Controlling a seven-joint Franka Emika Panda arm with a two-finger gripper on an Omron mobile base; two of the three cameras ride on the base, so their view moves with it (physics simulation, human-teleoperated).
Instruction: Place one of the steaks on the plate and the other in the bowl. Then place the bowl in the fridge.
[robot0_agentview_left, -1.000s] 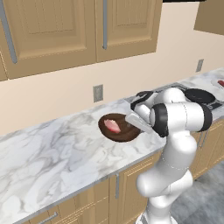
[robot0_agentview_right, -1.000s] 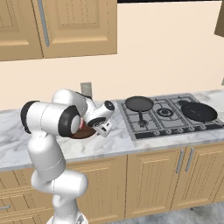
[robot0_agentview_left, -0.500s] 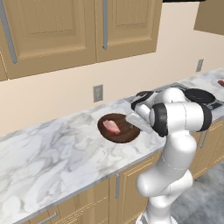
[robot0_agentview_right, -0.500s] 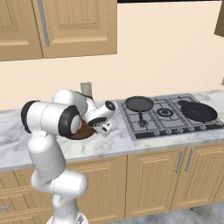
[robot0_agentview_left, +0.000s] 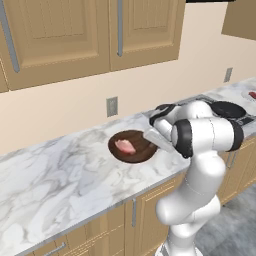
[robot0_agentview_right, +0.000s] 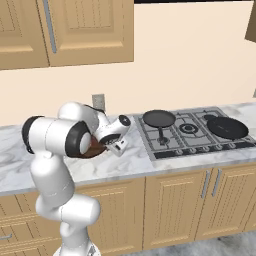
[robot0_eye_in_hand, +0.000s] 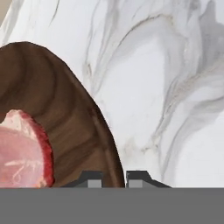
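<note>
Bowl (robot0_eye_in_hand: 65, 118) dark brown wood, visible grain, matt. Counter (robot0_agentview_left: 55, 180) white-grey veined marble, smooth, slight sheen. Cabinets (robot0_agentview_left: 60, 35) tan wood. Steak (robot0_eye_in_hand: 22, 153) raw, moist pink.

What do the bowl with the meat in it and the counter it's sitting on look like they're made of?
The round dark brown bowl looks wooden, with a smooth matte finish: curved grain bands run across its inside. The white worktop looks like polished marble, going by the soft grey veins through it, though it could be an imitation. The pink steak looks like raw meat with a darker red edge.

The bowl (robot0_agentview_left: 132, 146) is round, shallow and dark brown, resting upright on the marble counter (robot0_agentview_left: 60, 175). One pale pink steak (robot0_agentview_left: 125, 146) lies flat inside it.
</note>
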